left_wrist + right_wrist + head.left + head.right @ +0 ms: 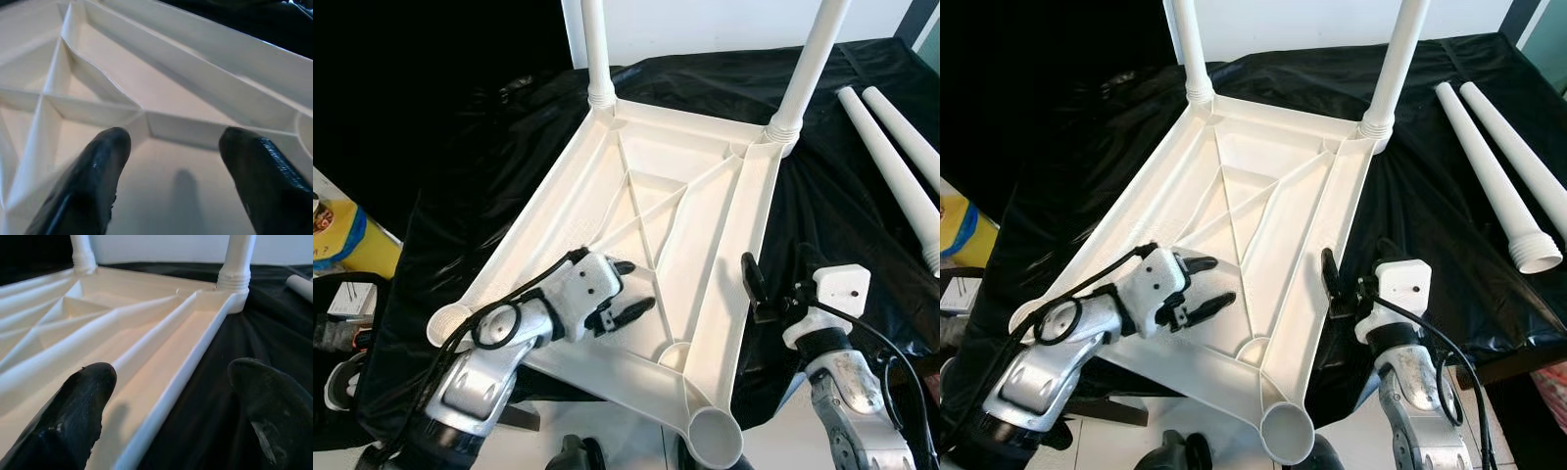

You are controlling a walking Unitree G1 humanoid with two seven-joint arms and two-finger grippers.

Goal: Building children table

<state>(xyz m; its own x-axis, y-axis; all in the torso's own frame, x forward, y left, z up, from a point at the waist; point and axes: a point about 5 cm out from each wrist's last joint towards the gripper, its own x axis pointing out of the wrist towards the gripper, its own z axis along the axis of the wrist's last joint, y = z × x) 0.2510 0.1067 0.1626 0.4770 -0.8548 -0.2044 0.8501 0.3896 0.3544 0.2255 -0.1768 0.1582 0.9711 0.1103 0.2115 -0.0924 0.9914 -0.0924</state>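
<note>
Near socket (716, 437): empty, at the table corner closest to the camera, open upward, between the two arms.
Table (607, 186): upside down on black sheet (489, 127), ribs facing up, long axis going away from the robot.
Fitted legs: two, upright in the far corners, left one (595, 49) and right one (815, 54).
Second empty socket (445, 323): at the near left corner, partly behind the left arm.
Loose legs (901, 166): two, lying side by side on the sheet, far to the right, long axes going away from the robot, threaded ends toward it.
Left gripper (622, 294): over the ribbed underside near the front edge, fingers spread wide, holding nothing.
Right gripper (778, 279): just beside the table's right rim, fingers (83, 401) wide apart on both sides of the rim, not closed on it, holding nothing.
Key relation: loose legs lie ahead and to the right of the right gripper, well apart from it; much farther from the left one.
Nearer arm: right.
Likely step: half done, two legs still to fetch and fit.
Next move, as a guess: reach right and forward, grasp across one leg's axis.
</note>
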